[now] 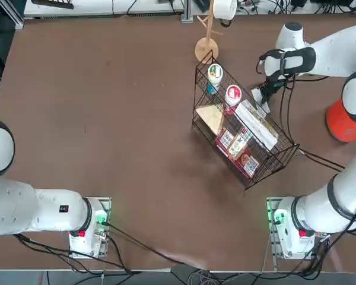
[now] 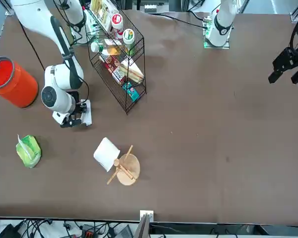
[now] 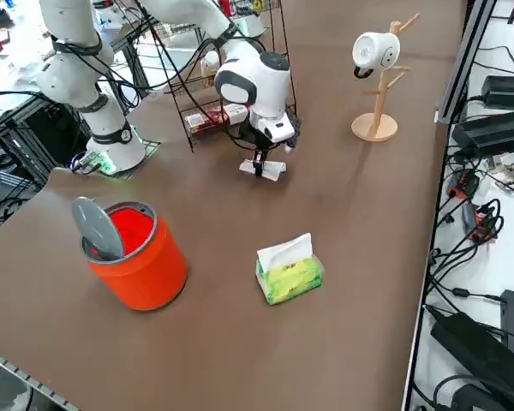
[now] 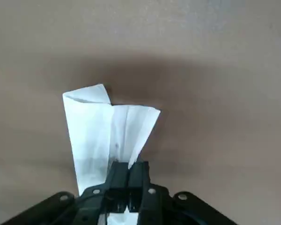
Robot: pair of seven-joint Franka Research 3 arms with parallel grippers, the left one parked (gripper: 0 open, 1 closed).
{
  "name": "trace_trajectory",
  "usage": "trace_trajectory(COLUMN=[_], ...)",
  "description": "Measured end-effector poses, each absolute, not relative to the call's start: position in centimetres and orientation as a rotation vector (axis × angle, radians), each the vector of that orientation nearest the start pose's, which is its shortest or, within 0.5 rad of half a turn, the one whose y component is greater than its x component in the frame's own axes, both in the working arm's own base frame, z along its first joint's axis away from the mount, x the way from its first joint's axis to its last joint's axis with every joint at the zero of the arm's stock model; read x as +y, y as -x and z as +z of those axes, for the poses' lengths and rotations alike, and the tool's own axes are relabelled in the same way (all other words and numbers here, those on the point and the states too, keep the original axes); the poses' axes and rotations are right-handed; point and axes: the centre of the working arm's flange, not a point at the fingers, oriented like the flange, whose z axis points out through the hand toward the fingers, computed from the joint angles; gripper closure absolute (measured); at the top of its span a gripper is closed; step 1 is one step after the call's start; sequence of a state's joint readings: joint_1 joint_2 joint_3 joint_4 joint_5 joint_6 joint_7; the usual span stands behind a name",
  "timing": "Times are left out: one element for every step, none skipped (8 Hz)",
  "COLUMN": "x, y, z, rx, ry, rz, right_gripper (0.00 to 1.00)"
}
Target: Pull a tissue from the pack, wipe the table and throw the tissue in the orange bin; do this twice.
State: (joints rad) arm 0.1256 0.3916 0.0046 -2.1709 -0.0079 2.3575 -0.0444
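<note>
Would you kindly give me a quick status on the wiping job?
Right claw shut on tissue, pressing it to table. Pack and bin stand apart nearby. Wire basket close behind the claw.

White arm, black joints

Rounded white shells are joined by black bands on the right arm (image 1: 338, 196); black cables are draped along it, and green light is shown at its base.
</note>
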Motion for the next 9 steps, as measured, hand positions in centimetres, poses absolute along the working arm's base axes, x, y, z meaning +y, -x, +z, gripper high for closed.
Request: trace_trajectory(x=[7.1,7.5,8.2,8.9,9.4,9.5,9.6,9.6,9.9], y=[-53.6,-53.5,-53.4,-53.3,-53.2,-53.2,-53.1,-53.1,-53.1], z=[19.5,19.5,19.4,19.4,19.3,19.3,19.3,19.3,19.3], rx=[-0.284,-0.276,-0.259,-0.251,-0.246,-0.245,-0.246,-0.238,-0.221], ry=[3.124,3.127,3.131,3.135,3.137,3.138,3.138,3.139,3.142], rz=[0.322,0.322,0.323,0.324,0.326,0.327,0.327,0.327,0.326], right_gripper=[0.97,0.97,0.97,0.97,0.97,0.97,0.97,0.97,0.97])
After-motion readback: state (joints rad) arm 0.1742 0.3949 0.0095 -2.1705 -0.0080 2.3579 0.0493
